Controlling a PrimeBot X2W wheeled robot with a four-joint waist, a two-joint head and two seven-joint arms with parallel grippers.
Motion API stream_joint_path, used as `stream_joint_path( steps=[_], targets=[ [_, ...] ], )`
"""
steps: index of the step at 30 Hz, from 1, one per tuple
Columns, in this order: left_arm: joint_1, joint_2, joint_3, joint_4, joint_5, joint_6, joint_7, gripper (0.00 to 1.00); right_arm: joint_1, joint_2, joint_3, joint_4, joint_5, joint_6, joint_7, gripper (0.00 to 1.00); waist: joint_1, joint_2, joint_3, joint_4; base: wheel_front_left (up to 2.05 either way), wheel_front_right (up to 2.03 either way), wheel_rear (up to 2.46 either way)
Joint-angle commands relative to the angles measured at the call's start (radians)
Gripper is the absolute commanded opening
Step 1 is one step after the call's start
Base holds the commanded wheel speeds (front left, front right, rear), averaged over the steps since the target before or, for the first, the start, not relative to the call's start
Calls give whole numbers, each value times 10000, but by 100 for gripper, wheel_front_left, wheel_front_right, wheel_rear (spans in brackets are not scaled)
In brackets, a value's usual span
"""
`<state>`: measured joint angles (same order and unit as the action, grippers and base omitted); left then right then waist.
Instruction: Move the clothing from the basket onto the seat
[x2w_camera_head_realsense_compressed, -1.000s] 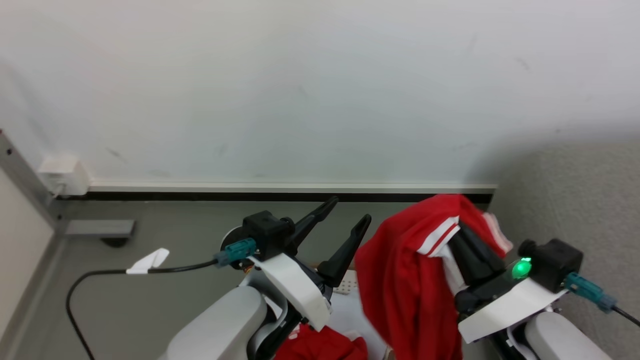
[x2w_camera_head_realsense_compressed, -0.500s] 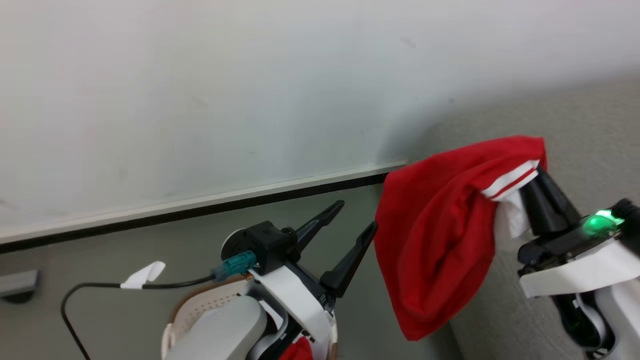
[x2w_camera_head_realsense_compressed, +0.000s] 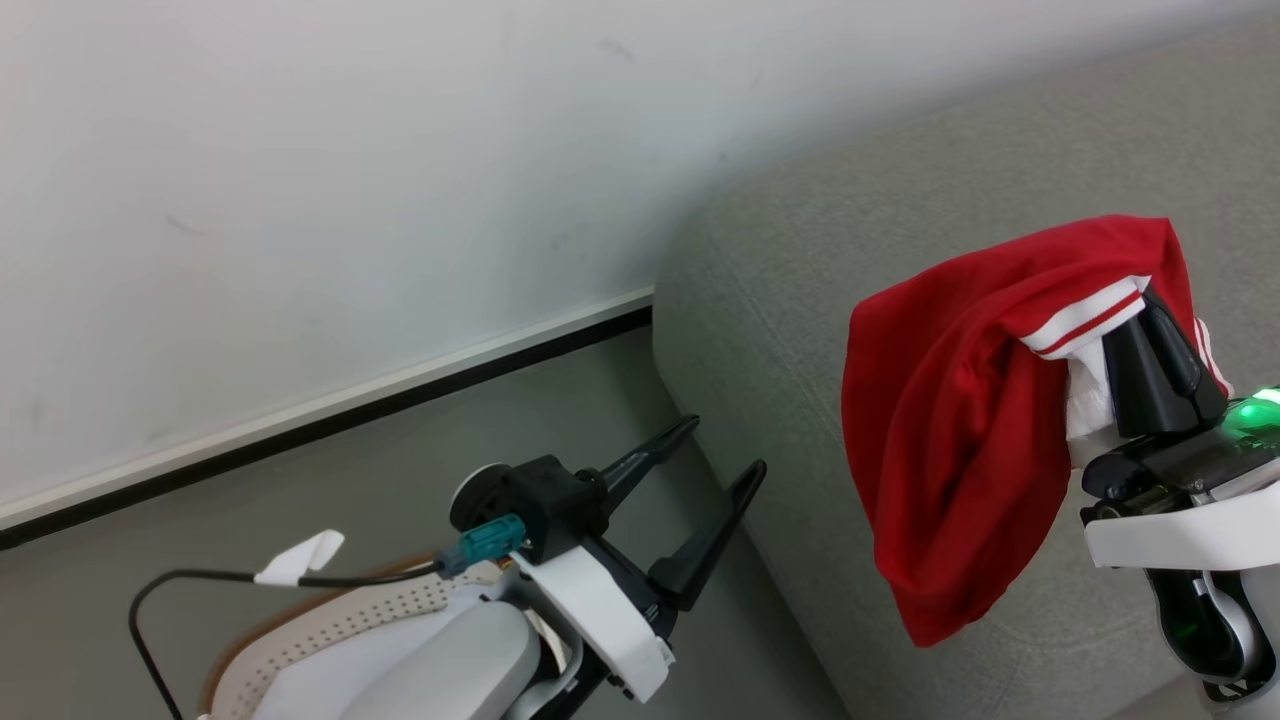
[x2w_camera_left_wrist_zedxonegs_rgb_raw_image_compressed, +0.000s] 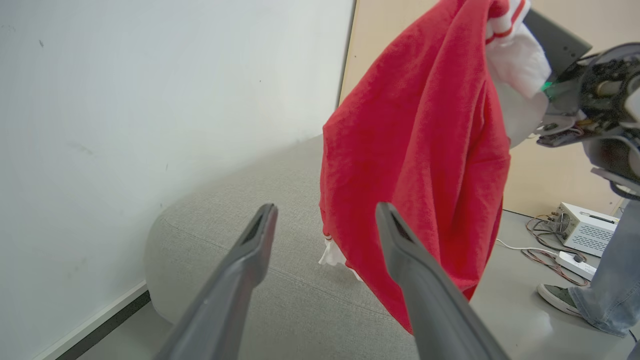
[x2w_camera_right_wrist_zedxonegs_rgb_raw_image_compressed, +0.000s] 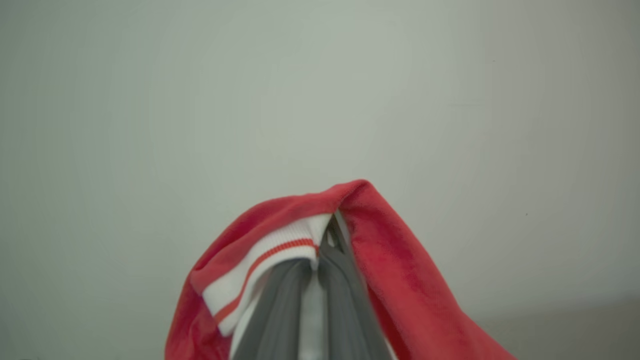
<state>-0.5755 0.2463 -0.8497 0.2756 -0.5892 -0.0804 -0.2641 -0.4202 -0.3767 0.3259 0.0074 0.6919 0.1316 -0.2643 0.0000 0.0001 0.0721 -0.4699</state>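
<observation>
Since a second ago the head camera has swung right, so the sofa (x2w_camera_head_realsense_compressed: 790, 300) now takes up the right half of its view where the wall and floor were. The right hand (x2w_camera_head_realsense_compressed: 1148, 300) has carried the red sports garment (x2w_camera_head_realsense_compressed: 950, 420) from beside the basket to a place in front of the sofa's grey upholstery. The left hand (x2w_camera_head_realsense_compressed: 725, 447) has turned along with the head camera.

The right hand is clamped tight on the garment. Its two dark fingers are pressed together at the white-and-red striped trim, and the cloth is folded over their tips, as the right wrist view shows (x2w_camera_right_wrist_zedxonegs_rgb_raw_image_compressed: 335, 220). The garment (x2w_camera_right_wrist_zedxonegs_rgb_raw_image_compressed: 395, 260) hangs from that grip in a long, loose drape with a bit of white lining showing beside the fingers. In the left wrist view it (x2w_camera_left_wrist_zedxonegs_rgb_raw_image_compressed: 415, 150) dangles above the sofa's (x2w_camera_left_wrist_zedxonegs_rgb_raw_image_compressed: 210, 220) rounded near edge. Whether its lower hem touches the fabric cannot be told.

The left hand (x2w_camera_left_wrist_zedxonegs_rgb_raw_image_compressed: 326, 207) holds nothing, its fingers spread wide, pointing toward the sofa and the hanging cloth. Below its forearm, at the near left, lies the cream laundry basket (x2w_camera_head_realsense_compressed: 350, 605) with its perforated wall and brown rim. A black cable with a white tag (x2w_camera_head_realsense_compressed: 300, 557) hangs in the air above the grey floor beside it.

Far right in the left wrist view a person's jeans leg (x2w_camera_left_wrist_zedxonegs_rgb_raw_image_compressed: 605, 280) and grey shoe stand on the floor near a white box (x2w_camera_left_wrist_zedxonegs_rgb_raw_image_compressed: 585, 227) with wires.
</observation>
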Motion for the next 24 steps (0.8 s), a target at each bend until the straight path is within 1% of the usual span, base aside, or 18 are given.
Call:
stream_joint_path(
  steps=[1, 5, 11, 17, 21, 24],
  targets=[
    [-3, 50, -10, 15, 66, -20, -3, 100, 46, 29, -53, -52, -27, -18, -1, 0, 0, -1, 188, -296, 0, 0, 0],
    [-114, 27, -89, 10, 132, -64, -3, 100, -51, 41, -238, -163, -25, -18, -1, 0, 0, -1, 365, -393, 0, 0, 0],
    [-402, 101, -171, -104, 250, -111, 117, 100, -446, -193, -508, -152, -60, -18, -1, 0, 0, -1, 911, -171, 0, 0, 0],
    [-966, 458, -172, -457, 433, -138, 544, 100, -1434, -520, -1370, -72, -66, -18, -1, 0, 0, -1, 2218, 412, 0, 0, 0],
    [-1389, 776, -96, -767, 588, -134, 858, 100, -2344, -839, -2089, 358, -242, -18, 2, 0, 0, -1, 3180, 817, 0, 0, 0],
    [-1698, 915, -75, -1013, 636, -127, 1040, 100, -2974, -1125, -2595, 810, -195, -20, 2, 0, 0, -1, 3823, 1134, 0, 0, 0]
  ],
)
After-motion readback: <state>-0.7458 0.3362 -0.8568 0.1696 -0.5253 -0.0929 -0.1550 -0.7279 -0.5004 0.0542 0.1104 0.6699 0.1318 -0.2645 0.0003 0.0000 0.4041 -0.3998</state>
